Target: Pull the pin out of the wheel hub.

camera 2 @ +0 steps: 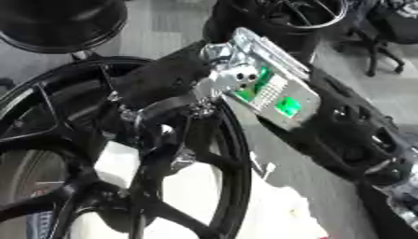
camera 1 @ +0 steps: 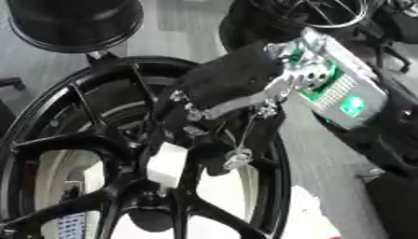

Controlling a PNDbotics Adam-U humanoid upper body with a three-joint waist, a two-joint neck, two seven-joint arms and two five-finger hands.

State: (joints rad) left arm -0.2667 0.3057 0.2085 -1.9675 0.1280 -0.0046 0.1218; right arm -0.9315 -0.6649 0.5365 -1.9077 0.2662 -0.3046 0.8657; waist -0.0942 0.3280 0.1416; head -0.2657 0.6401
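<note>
A black spoked wheel (camera 1: 122,186) fills the lower left of both eye views, its hub (camera 1: 151,205) sitting down near six o'clock where the spokes meet. The right hand (camera 1: 228,86) comes in from about two o'clock, its black palm laid over the upper rim and its fingers (camera 1: 214,158) reaching over the top of the spokes toward the centre, probably because the pin can only be reached from that side. The wrist behind it, with its silver housing and green circuit board (camera 1: 330,91), angles back toward the upper right, which keeps the forearm off the rim. The fingers look bent inward, but against the black spokes it is impossible to tell whether they are grasping anything or merely curled. The pin cannot be picked out with confidence; a white block shows near the fingertips, just above the hub, and may belong to the hand instead. The left hand appears in neither view.
</note>
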